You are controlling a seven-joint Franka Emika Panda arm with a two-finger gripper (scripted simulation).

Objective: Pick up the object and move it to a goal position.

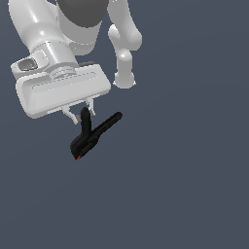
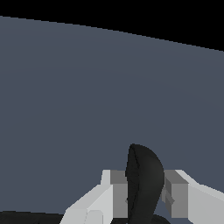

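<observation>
The white two-fingered robot gripper [image 1: 82, 113] is closed on one handle of the small black spring clamp [image 1: 92, 136]. In the exterior view, both fingers flank the upper end of the more upright handle; the second handle splays toward the exterior view's right. The clamp's rounded jaw end with its tiny orange-red tip [image 1: 77, 158] points down and away from the gripper. In the wrist view, the grey finger pads [image 2: 117, 192] press against both sides of the black handle [image 2: 144, 183]. Plain dark blue-grey floor [image 1: 185, 185] lies behind; contact between clamp and floor cannot be judged.
</observation>
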